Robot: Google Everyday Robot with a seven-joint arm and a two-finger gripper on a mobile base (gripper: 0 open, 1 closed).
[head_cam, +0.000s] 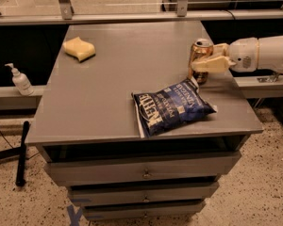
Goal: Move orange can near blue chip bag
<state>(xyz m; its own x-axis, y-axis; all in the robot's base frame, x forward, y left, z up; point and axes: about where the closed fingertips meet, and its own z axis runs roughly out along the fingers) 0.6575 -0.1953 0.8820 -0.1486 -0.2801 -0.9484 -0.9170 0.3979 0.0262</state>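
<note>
White cylindrical robot arm (269, 53) entering from right edge, roughly horizontal, pale cream two-finger end effector (206, 58) at its tip, pointing left, low over grey tabletop (132, 79) right side
</note>
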